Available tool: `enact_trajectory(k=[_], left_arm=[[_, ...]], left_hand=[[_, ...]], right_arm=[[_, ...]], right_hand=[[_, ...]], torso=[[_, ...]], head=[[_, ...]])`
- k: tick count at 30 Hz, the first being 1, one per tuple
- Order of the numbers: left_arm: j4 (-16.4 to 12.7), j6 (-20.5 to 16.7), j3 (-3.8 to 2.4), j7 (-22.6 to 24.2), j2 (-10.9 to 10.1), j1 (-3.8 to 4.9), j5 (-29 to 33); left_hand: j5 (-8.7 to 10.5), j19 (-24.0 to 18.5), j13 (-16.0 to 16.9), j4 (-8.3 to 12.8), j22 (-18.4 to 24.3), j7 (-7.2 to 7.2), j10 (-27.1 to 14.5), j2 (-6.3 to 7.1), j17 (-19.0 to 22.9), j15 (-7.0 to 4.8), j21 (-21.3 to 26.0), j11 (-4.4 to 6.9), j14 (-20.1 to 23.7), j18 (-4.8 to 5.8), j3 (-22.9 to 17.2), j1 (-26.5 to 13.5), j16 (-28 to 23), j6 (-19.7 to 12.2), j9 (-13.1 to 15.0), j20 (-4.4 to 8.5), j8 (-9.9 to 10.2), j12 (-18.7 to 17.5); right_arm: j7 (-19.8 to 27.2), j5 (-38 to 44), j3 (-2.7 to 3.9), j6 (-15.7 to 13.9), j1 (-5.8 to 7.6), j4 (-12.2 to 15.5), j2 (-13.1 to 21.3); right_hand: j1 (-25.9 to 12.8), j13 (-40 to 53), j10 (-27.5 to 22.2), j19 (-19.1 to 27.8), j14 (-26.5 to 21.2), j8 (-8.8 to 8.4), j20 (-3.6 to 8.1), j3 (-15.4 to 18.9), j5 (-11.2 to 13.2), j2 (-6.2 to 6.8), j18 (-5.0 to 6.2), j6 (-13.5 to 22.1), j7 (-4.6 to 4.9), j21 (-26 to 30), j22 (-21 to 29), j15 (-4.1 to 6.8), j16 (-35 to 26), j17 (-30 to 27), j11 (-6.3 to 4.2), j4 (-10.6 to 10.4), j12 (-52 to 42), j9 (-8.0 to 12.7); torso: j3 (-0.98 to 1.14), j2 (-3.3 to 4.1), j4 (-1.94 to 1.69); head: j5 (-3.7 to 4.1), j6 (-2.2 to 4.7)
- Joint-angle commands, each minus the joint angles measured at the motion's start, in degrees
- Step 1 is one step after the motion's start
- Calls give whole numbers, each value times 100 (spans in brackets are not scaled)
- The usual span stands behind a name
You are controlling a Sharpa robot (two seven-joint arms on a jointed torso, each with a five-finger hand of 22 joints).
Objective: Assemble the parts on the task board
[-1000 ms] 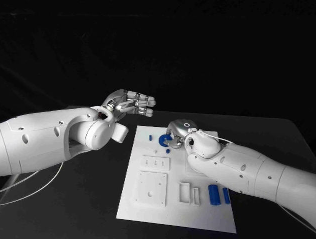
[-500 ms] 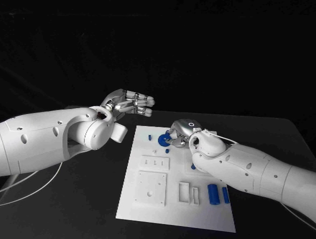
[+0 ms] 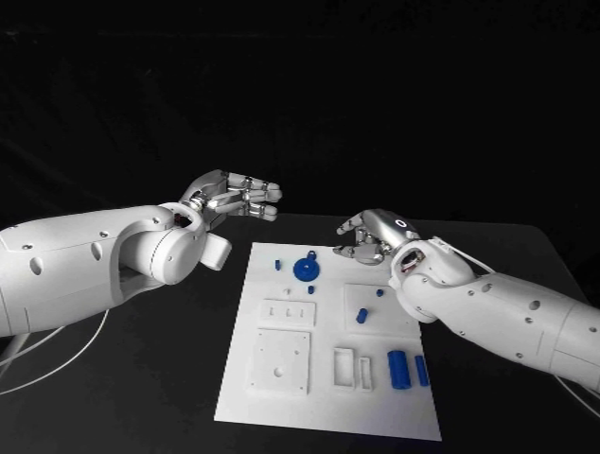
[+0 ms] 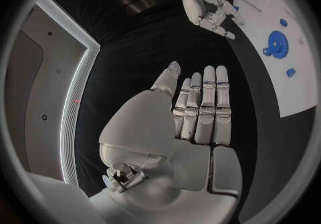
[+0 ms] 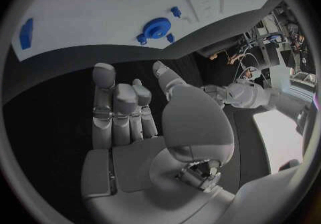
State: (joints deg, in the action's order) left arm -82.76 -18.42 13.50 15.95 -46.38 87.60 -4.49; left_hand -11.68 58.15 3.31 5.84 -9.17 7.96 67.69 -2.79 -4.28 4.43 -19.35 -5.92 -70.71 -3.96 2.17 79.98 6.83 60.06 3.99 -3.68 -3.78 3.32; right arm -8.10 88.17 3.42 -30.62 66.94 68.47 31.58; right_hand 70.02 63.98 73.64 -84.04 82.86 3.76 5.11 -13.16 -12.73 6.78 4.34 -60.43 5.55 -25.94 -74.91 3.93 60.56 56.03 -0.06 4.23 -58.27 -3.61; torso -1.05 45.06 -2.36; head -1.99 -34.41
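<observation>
The white task board [image 3: 290,397] lies in the middle of the table. A blue gear [image 3: 305,270] rests flat near the board's far end, with a small blue piece [image 3: 312,253] just behind it. My right hand [image 3: 371,235] hovers beyond the board's far right corner, fingers spread and empty, clear of the gear. The right wrist view has the gear [image 5: 157,27] ahead of the open palm [image 5: 134,112]. My left hand [image 3: 232,197] is raised off the board's far left, fingers extended, holding nothing [image 4: 194,112]. Its wrist view also catches the gear [image 4: 276,44].
Two blue cylinders [image 3: 397,364] lie side by side at the board's near right. Small blue pegs [image 3: 361,316] stand mid-board beside white raised blocks [image 3: 281,359]. Bare black table [image 3: 519,251] surrounds the board.
My right hand has let go of the blue gear and drawn up and back to the right; the gear now lies uncovered on the board. The left hand has barely shifted.
</observation>
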Motion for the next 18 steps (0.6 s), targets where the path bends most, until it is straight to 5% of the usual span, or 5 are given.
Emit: enact_trajectory(k=[1,8,15,18], left_arm=[[28,52,-5,65,-6,-2,-50],[92,88,-4,82,-30,-47,-94],[152,130,-4,88,-26,-123,-111],[172,136,-4,78,-16,-151,-118]], left_hand=[[11,38,9,7,4,-15,52,-6,-7,10,-5,0,-41,-6,17,-21,-1,-25,-3,8,20,1],[13,38,9,16,5,-18,59,-3,-7,8,-6,3,-39,1,15,-14,6,-13,-2,13,17,0],[14,35,9,26,5,-18,52,-2,-5,9,-7,0,-31,8,13,-12,13,-9,-3,18,20,0],[13,32,8,33,5,-13,31,-3,-4,11,-9,-7,-24,11,14,-19,17,-24,-5,18,22,-1]], right_arm=[[962,-1084,83,129,-1,97,252],[1469,-1625,246,497,-1,63,746],[1703,-1938,288,877,-3,-306,948],[1739,-2009,292,1033,-12,-473,972]], right_hand=[[35,-10,-62,-200,-32,-24,15,177,-189,-140,22,-7,35,31,-227,13,-40,-5,-20,310,29,6],[-4,-65,-136,-173,-67,-23,18,827,-521,-430,14,0,39,148,-256,12,-136,-37,-17,818,90,5],[113,-70,-162,-177,-71,-18,22,1461,-695,-676,19,70,57,159,-272,18,-138,-2,-7,1036,83,3],[150,-89,-199,-161,-86,-19,14,1591,-683,-700,22,138,72,179,-271,7,-158,-9,6,1075,103,4]], torso=[[28,-33,82],[66,-67,166],[115,-69,220],[109,-65,215]], head=[[17,18],[92,28],[169,41],[200,35]])
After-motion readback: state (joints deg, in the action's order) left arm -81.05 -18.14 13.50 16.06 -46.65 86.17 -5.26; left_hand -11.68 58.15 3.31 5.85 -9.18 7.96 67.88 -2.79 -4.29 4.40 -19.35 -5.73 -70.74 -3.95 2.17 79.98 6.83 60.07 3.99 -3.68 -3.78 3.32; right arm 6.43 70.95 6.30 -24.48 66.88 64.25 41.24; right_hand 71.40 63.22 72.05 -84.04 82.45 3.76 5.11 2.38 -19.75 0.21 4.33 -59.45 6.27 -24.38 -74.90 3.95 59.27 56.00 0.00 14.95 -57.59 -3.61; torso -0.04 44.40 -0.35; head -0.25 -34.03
